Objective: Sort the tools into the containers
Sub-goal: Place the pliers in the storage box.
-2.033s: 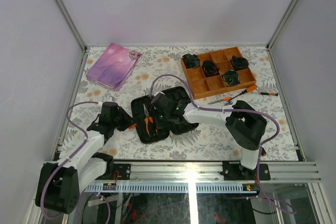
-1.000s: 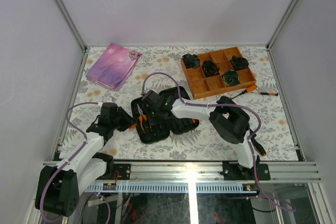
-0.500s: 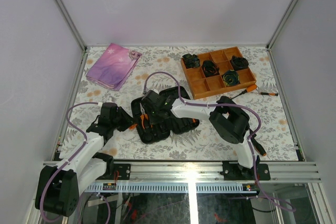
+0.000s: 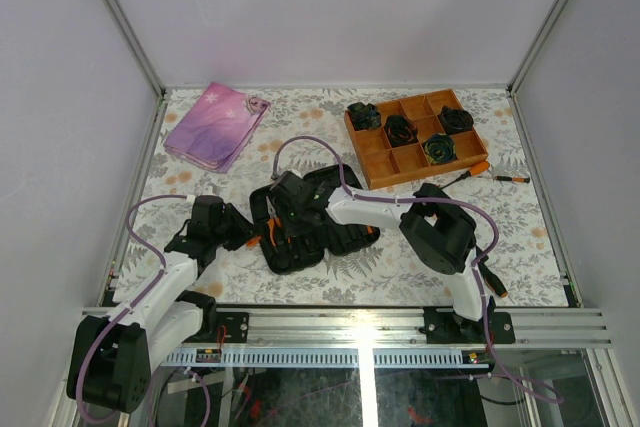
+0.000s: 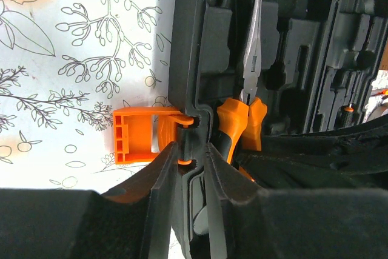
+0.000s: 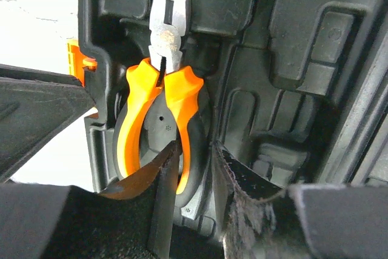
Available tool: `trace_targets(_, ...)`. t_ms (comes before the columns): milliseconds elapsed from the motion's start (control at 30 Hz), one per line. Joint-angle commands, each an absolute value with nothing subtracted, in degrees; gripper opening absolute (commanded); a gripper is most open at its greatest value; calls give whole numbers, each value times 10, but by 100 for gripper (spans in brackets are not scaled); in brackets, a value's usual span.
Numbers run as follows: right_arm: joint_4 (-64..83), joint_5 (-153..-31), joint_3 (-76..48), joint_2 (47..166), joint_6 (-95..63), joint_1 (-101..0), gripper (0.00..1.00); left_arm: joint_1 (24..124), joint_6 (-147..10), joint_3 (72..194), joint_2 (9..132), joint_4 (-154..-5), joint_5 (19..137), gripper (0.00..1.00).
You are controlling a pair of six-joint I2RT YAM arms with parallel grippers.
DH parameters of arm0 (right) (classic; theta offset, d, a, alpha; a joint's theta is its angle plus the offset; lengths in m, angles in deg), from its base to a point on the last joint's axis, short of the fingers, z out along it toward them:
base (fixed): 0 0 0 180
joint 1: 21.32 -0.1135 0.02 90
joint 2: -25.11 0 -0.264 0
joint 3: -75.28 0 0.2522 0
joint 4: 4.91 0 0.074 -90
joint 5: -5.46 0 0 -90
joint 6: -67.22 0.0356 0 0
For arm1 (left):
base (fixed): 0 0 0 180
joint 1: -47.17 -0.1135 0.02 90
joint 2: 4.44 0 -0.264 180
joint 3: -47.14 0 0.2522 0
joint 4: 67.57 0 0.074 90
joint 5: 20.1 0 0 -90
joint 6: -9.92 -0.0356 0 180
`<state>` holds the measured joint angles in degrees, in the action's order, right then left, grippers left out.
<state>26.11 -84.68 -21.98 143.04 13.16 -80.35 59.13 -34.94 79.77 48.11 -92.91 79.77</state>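
The black tool case lies open mid-table. My left gripper is shut on its left wall, beside the orange latch tab. My right gripper reaches down into the case's left half. It is opening around the right handle of the orange-and-black pliers, which lie in a moulded slot with the metal jaws pointing away. The pliers also show in the left wrist view. Two orange-handled screwdrivers lie on the table right of the case.
A wooden divided tray with black rosette bundles stands at the back right. A pink-purple fabric pouch lies at the back left. My right arm's forearm crosses over the case's right half.
My right gripper carried the pliers leftward and down into the case's left half; it has barely moved in the last half second. My left gripper has kept its hold on the case.
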Motion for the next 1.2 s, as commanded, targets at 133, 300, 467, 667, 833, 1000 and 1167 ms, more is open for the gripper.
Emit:
trace_targets(133, 243, -848, -220, 1375, 107, -799, 37, 596, -359, 806, 482, -922, 794, 24)
trace_targets(300, 227, -851, -210, 1366, 91, -795, 37, 596, -358, 807, 480, -924, 793, 24)
trace_targets(467, 205, -886, -207, 1372, 83, -782, 32, 595, -359, 810, 479, -928, 792, 25)
trace_targets(667, 165, -948, -204, 1392, 75, -765, 29, 596, -359, 811, 482, -928, 791, 25)
trace_targets(833, 159, -990, -224, 1417, 60, -766, 26, 596, -358, 811, 482, -926, 792, 25)
trace_targets(1000, 177, -996, -246, 1434, 44, -765, 23, 595, -358, 812, 482, -925, 794, 25)
trace_targets(1167, 205, -989, -262, 1442, 20, -765, 22, 596, -359, 812, 482, -927, 794, 25)
